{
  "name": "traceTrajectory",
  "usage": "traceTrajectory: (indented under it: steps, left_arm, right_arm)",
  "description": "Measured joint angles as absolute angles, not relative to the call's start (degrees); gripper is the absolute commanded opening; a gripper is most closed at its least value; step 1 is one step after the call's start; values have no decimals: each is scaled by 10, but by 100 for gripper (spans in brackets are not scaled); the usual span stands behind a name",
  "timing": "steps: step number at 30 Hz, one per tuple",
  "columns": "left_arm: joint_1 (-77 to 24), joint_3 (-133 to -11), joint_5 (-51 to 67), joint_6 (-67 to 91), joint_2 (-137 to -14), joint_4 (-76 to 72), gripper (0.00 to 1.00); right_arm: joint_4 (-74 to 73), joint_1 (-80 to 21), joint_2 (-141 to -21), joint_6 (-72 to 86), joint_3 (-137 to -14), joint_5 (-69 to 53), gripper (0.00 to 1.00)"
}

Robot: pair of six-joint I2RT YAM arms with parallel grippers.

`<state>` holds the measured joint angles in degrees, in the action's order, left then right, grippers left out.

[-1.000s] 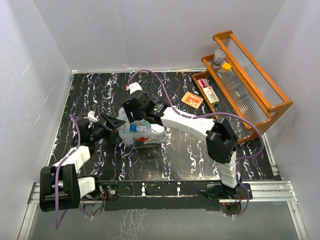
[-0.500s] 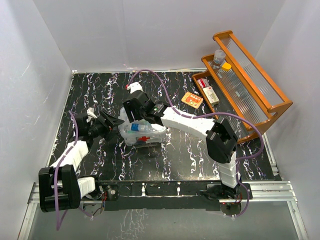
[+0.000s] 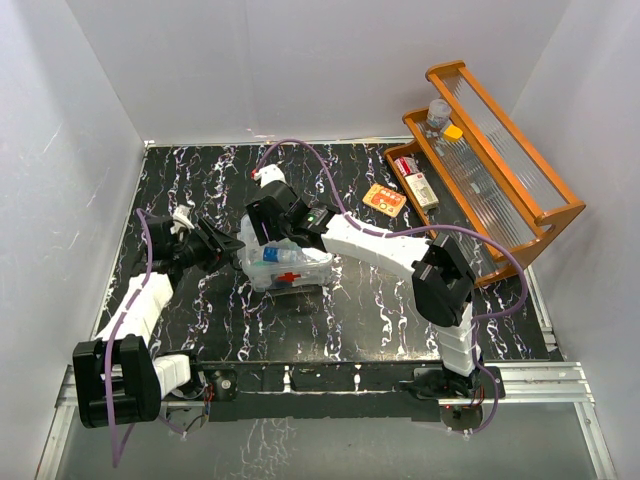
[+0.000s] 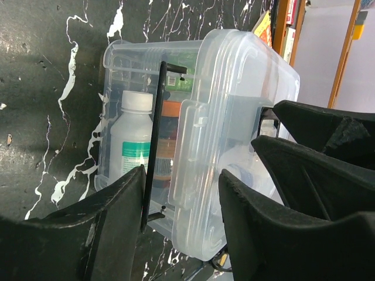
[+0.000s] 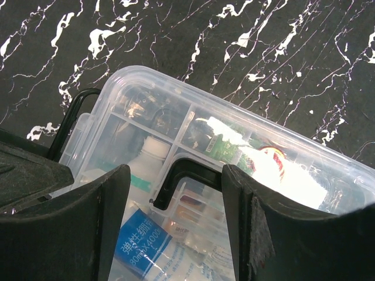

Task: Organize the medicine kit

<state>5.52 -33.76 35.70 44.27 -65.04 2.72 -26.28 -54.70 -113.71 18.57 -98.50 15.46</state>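
Since the earlier frames, the left arm's elbow has swung out toward the left wall. The right arm has kept its station.

Top external view: the medicine kit (image 3: 290, 268) sits on the table (image 3: 350, 320) left of centre. The left gripper (image 3: 222, 243) is at its left end and the right gripper (image 3: 262, 232) is over its rear edge. An orange packet (image 3: 384, 200) lies loose near the wooden rack (image 3: 520, 190).

Left wrist view: the left gripper (image 4: 181, 175) has its fingers apart, framing the kit's (image 4: 234, 105) black handle (image 4: 157, 134). A white bottle (image 4: 135, 140) shows through the wall.

Right wrist view: the right gripper (image 5: 176, 170) is spread wide above the kit (image 5: 281, 140) and clamps nothing.

Status: the kit looks loaded and the lid appears seated, though latching cannot be confirmed. Whether the loose packet still belongs inside cannot be told.
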Motion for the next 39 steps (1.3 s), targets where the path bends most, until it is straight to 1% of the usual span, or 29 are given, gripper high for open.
traceTrajectory:
  steps: [7,12,20,26,31,39]
  left_arm:
    - [55,-350,368,425,-650,60,48]
    - [55,-366,369,403,-650,95,41]
    - [55,-386,369,370,-650,138,36]
    - [55,-394,380,359,-650,157,28]
    - [55,-403,384,344,-650,175,20]
    - [55,-408,376,326,-654,184,12]
  right_arm:
    - [-261,-547,-1137,186,-985,151,60]
    - [-258,-547,-1137,186,-984,149,60]
    - [-253,-547,-1137,188,-981,148,59]
    - [-249,-547,-1137,193,-981,144,59]
    - [-247,-547,-1137,195,-981,139,59]
    - [-243,-546,-1138,196,-981,135,59]
